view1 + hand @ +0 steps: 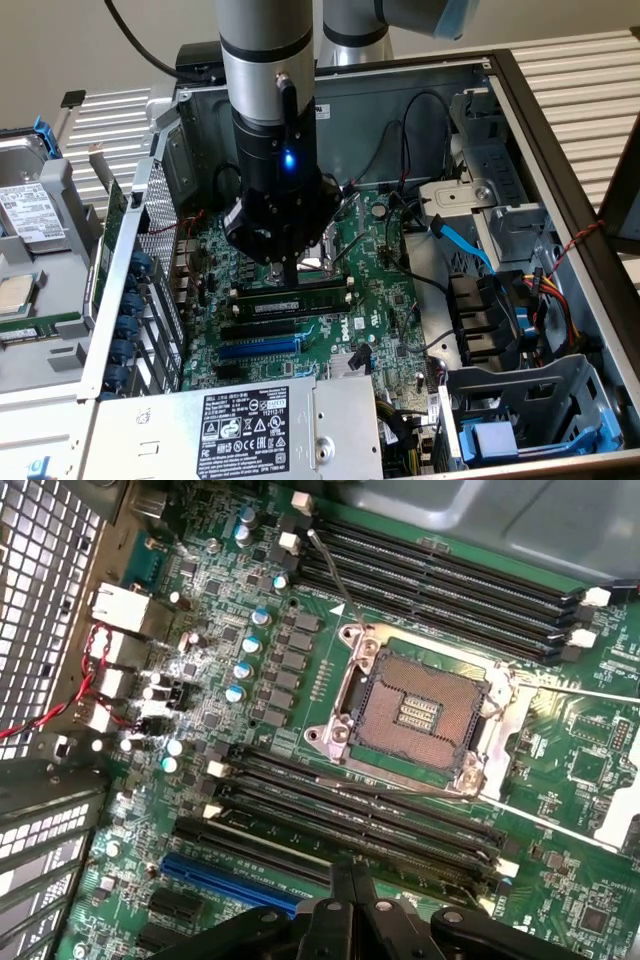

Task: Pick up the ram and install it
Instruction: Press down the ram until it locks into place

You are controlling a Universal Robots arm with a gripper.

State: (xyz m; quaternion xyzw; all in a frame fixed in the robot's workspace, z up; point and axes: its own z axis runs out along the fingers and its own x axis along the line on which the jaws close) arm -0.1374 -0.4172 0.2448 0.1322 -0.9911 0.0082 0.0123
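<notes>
Fingers (352, 885) pressed together, jaws fully closed, nothing visible between the tips. Gripper (291, 272) hangs tip-down inside the open case (560, 150), directly over the motherboard (375, 290).

Ram (292, 297) lies lengthwise in a slot near the middle of the board, just under the fingertips (green stick, black chips along its face). From the exterior view the closed tips appear to touch its top edge near the middle; actual contact cannot be confirmed. Whether the stick is fully seated cannot be told.

Wrist view: closed fingers over the lower bank of black slots (360, 815), with the blue slot (230, 880) just beside them. CPU socket (415, 715) sits open between the two slot banks, pins exposed; second bank (450, 585) on its far side.

Exterior view: power supply (250, 430) along the near edge of the case, hard drive (30, 210) outside the case on the exterior view's left, blue SATA cable (465, 245) toward the exterior view's right.
</notes>
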